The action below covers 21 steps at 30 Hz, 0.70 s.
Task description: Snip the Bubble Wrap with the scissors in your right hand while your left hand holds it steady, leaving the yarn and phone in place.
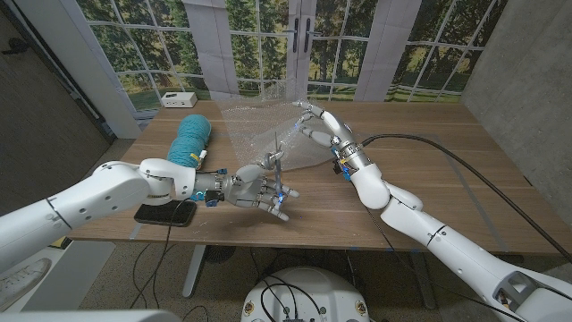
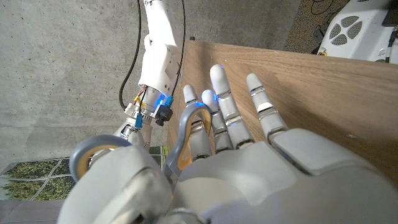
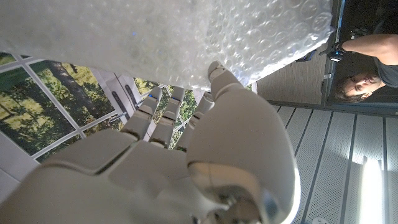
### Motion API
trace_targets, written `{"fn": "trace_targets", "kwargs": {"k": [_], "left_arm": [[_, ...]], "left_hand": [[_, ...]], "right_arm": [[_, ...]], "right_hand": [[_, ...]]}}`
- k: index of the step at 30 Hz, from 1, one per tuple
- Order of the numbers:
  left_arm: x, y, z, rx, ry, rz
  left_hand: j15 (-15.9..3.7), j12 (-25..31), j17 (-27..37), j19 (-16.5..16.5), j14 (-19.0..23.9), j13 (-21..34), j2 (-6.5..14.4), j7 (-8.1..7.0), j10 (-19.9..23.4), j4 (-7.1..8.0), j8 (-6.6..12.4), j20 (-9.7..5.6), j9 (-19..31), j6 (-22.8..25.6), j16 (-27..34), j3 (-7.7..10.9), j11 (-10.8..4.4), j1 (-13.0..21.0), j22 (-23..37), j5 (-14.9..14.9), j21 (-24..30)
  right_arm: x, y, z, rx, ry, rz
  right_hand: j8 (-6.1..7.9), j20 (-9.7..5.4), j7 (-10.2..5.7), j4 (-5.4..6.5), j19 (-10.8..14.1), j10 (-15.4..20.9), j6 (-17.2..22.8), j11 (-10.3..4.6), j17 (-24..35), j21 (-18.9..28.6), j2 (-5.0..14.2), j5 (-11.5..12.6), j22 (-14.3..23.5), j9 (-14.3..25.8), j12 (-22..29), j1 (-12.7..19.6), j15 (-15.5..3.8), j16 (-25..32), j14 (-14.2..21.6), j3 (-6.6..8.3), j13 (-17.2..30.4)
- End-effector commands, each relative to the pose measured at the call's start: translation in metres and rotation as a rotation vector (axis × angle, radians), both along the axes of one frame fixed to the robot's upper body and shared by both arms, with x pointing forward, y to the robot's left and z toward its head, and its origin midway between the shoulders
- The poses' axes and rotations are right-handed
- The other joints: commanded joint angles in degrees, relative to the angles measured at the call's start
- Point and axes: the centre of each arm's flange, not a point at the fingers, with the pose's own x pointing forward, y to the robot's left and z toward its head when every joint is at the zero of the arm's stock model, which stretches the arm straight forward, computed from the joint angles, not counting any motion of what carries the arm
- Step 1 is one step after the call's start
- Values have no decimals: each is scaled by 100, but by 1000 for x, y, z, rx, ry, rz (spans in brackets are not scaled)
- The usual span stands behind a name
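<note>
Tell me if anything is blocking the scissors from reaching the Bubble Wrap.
Nothing visible is. The left hand holds the scissors pointing up at the Bubble Wrap, which the right hand holds up. The yarn and phone lie off to the robot's left.
</note>
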Motion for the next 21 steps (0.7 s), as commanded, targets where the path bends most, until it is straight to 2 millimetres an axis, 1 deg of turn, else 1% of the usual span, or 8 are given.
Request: {"fn": "trace_targets", "kwargs": {"k": [1, 5, 9, 21], "left_arm": [[3, -3, 3, 3, 3, -22], [4, -4, 4, 3, -1, -27], [6, -5, 5, 1, 6, -36], [12, -11, 10, -3, 0, -65]], "left_hand": [[-4, 33, 58, 53, 24, 41, 29, 516, 267, 9, 22, 0, 16, -458, 59, 2, -207, 58, 25, -27, -14], [-3, 24, 34, 52, 32, 22, 33, 505, 276, 7, 23, 0, 17, -448, 48, 4, -206, 65, 23, -30, -18], [-12, 42, 35, 54, 31, 46, 44, 529, 280, 3, 19, 0, 20, -444, 53, 8, -219, 84, 20, -35, -28], [-35, 54, 26, 70, 78, 28, 109, 480, 340, 3, 29, 0, 30, -384, 75, 32, -222, 130, 32, -57, -32]], "right_arm": [[4, -1, 0, 3, 10, 8], [3, -2, -1, 6, 11, 12], [2, -4, -1, 13, 9, 15], [-2, -13, -4, 27, 19, 3]], "right_hand": [[7, -27, -29, -5, 40, -14, 38, 9, 35, 13, 3, -31, 15, 22, 40, 81, -1090, -36, 40, -20, 1], [8, -37, -29, -5, 55, -16, 41, 10, 41, 18, 3, -31, 15, 22, 44, 82, -1090, -39, 42, -21, -5], [10, -37, -29, -5, 62, -19, 44, 10, 51, 18, 3, -32, 15, 22, 52, 84, -1090, -41, 50, -22, -14], [10, -52, -28, -7, 74, -22, 45, 8, 76, 19, 9, -35, 15, 22, 69, 95, -1092, -43, 75, -19, -34]]}}
